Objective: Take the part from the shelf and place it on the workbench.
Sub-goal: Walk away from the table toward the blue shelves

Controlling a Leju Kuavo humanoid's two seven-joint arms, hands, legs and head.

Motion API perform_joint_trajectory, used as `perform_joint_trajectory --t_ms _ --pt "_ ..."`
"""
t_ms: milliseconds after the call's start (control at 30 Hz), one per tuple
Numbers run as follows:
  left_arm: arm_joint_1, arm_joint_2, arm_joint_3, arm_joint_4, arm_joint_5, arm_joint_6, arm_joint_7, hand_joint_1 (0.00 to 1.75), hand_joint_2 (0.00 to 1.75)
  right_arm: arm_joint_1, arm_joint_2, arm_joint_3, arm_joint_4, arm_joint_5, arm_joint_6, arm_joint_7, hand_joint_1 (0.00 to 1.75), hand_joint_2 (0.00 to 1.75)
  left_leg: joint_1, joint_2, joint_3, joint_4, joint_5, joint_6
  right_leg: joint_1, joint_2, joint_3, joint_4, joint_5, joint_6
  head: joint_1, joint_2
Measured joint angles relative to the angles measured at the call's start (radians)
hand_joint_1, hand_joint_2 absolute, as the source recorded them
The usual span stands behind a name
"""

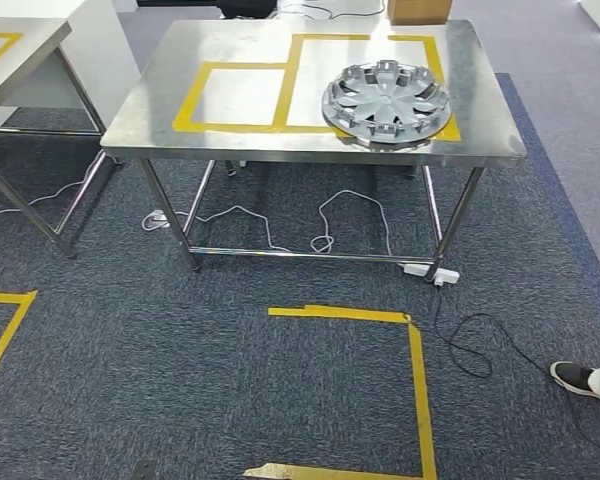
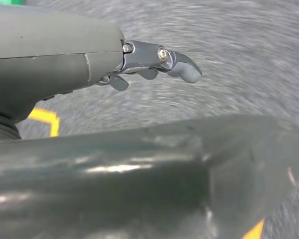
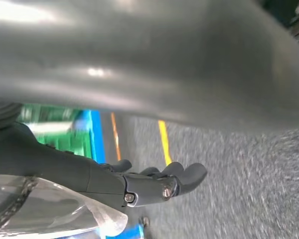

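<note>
Steel workbench [image 1: 229, 125] bearing hubcap part [image 1: 387, 102]

A wheel cover [image 1: 387, 102] lies on the right part of the surface [image 1: 229, 135], upper centre of the frame, overlapping a tape outline [image 1: 286, 90]. Cables [image 1: 335, 215] trail on the floor beneath. A second table [image 1: 18, 70] stands upper left; a shoe [image 1: 576, 378] sits lower right.

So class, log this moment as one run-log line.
part: hubcap on workbench | left hand: holds nothing | right hand: holds nothing
</note>
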Motion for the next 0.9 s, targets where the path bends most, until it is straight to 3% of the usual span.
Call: perform_joint_trajectory --t_ms 67,100,133,167,233,300,333,400,433,500,567,600,633,667,700,767,833,867,900 --pt "0.009 -0.002 0.018 0.0 0.011 0.012 -0.019 0.0 0.0 0.01 -0.005 0.019 0.002 0.028 -0.011 0.018 0.0 0.0 0.006 0.023 -0.033 0.117 -0.088 -0.014 0.001 -0.03 -0.008 0.001 0.007 -0.005 -0.006 0.0" --pt "0.01 -0.004 0.027 0.0 0.014 0.014 -0.031 0.0 0.0 0.015 -0.009 0.027 0.002 0.039 -0.018 0.024 0.0 0.0 0.01 0.029 -0.048 0.18 -0.117 -0.02 0.002 -0.046 -0.012 0.002 0.01 -0.004 -0.006 0.0" --pt "0.012 -0.006 0.034 0.0 0.018 0.012 -0.046 0.0 0.0 0.019 -0.014 0.034 0.003 0.047 -0.023 0.029 0.0 0.0 0.014 0.034 -0.051 0.22 -0.126 -0.024 0.002 -0.062 -0.015 0.003 0.012 -0.003 -0.006 0.0" --pt "0.013 -0.009 0.04 0.0 0.021 0.01 -0.059 0.0 0.0 0.021 -0.019 0.04 0.003 0.053 -0.027 0.031 0.0 0.0 0.017 0.038 -0.037 0.223 -0.117 -0.026 0.002 -0.077 -0.018 0.004 0.013 -0.001 -0.006 0.0" --pt "0.015 -0.014 0.048 0.0 0.025 0.006 -0.076 0.0 0.0 0.023 -0.029 0.05 0.003 0.059 -0.029 0.032 0.0 0.0 0.021 0.059 0.041 0.122 -0.069 -0.023 0.003 -0.101 -0.018 0.005 0.014 0.002 -0.006 0.0" --pt "0.014 -0.019 0.055 0.0 0.025 0.006 -0.081 0.0 0.0 0.022 -0.035 0.056 0.004 0.061 -0.03 0.032 0.0 0.0 0.014 0.095 0.114 0.003 -0.044 -0.011 0.006 -0.12 -0.017 0.007 0.013 0.011 -0.006 0.0" --pt "0.014 -0.02 0.058 0.0 0.026 0.006 -0.083 0.0 0.0 0.021 -0.037 0.059 0.004 0.061 -0.03 0.032 0.0 0.0 0.009 0.108 0.13 -0.028 -0.044 -0.002 0.008 -0.129 -0.016 0.007 0.012 0.017 -0.006 0.0" --pt "0.014 -0.023 0.062 0.0 0.026 0.006 -0.084 0.0 0.0 0.018 -0.039 0.064 0.004 0.061 -0.03 0.033 0.0 0.0 0.005 0.102 0.128 -0.043 -0.05 0.015 0.011 -0.147 -0.011 0.008 0.013 0.03 -0.007 0.0" --pt "0.015 -0.024 0.063 0.0 0.026 0.006 -0.085 0.0 0.0 0.016 -0.041 0.066 0.004 0.062 -0.03 0.033 0.0 0.0 0.007 0.094 0.126 -0.05 -0.049 0.022 0.011 -0.141 -0.012 0.012 0.008 0.035 -0.007 0.0" --pt "0.014 -0.027 0.064 0.0 0.028 0.005 -0.088 0.0 0.0 0.016 -0.045 0.07 0.005 0.064 -0.032 0.033 0.0 0.0 0.012 0.076 0.121 -0.061 -0.04 0.036 0.008 -0.093 -0.042 0.068 -0.03 0.043 -0.003 0.0" --pt "0.012 -0.032 0.067 0.0 0.035 -0.004 -0.098 0.0 0.0 0.021 -0.051 0.075 0.006 0.076 -0.042 0.039 0.0 0.0 0.012 0.056 0.113 -0.063 -0.034 0.045 0.005 -0.039 -0.115 0.204 -0.092 0.046 0.001 0.0" --pt "0.011 -0.035 0.071 0.001 0.044 -0.014 -0.105 0.0 0.0 0.024 -0.055 0.078 0.007 0.085 -0.05 0.043 0.0 0.0 0.01 0.044 0.11 -0.062 -0.032 0.046 0.005 -0.03 -0.151 0.269 -0.109 0.048 0.0 0.0" --pt "0.011 -0.038 0.077 0.001 0.056 -0.025 -0.11 0.0 0.0 0.027 -0.06 0.08 0.007 0.093 -0.056 0.045 0.0 0.0 0.009 0.032 0.108 -0.062 -0.03 0.047 0.005 -0.027 -0.175 0.306 -0.108 0.048 0.0 0.0" --pt "0.01 -0.042 0.084 0.002 0.068 -0.036 -0.112 0.0 0.0 0.029 -0.066 0.083 0.007 0.1 -0.06 0.045 0.0 0.0 0.008 0.018 0.107 -0.061 -0.029 0.047 0.005 -0.025 -0.18 0.302 -0.086 0.048 0.0 0.0" --pt "0.009 -0.046 0.091 0.003 0.079 -0.045 -0.113 0.0 0.0 0.031 -0.073 0.085 0.007 0.105 -0.061 0.042 0.0 0.0 0.007 0.004 0.107 -0.06 -0.028 0.046 0.005 -0.02 -0.167 0.26 -0.047 0.047 0.0 0.0" --pt "0.003 -0.053 0.106 0.004 0.092 -0.051 -0.113 0.0 0.0 0.033 -0.088 0.088 0.007 0.111 -0.06 0.034 0.0 0.0 0.005 -0.021 0.103 -0.053 -0.027 0.042 0.002 0.024 -0.117 0.127 0.028 0.043 0.0 0.0" --pt "-0.003 -0.056 0.116 0.005 0.097 -0.055 -0.11 0.0 0.0 0.032 -0.1 0.089 0.007 0.114 -0.06 0.02 0.0 0.0 0.004 -0.043 0.089 -0.044 -0.024 0.032 -0.001 0.067 -0.088 0.049 0.049 0.038 -0.001 0.0" --pt "-0.005 -0.054 0.121 0.005 0.099 -0.061 -0.108 0.0 0.0 0.031 -0.104 0.09 0.007 0.113 -0.061 0.011 0.0 0.0 0.004 -0.054 0.082 -0.04 -0.02 0.025 -0.002 0.07 -0.085 0.043 0.045 0.035 -0.001 0.0" --pt "-0.005 -0.049 0.126 0.005 0.103 -0.072 -0.106 0.0 0.0 0.03 -0.108 0.09 0.007 0.112 -0.06 -0.001 0.0 0.0 0.006 -0.067 0.075 -0.039 -0.016 0.018 -0.003 0.058 -0.084 0.04 0.047 0.03 -0.001 0.0"
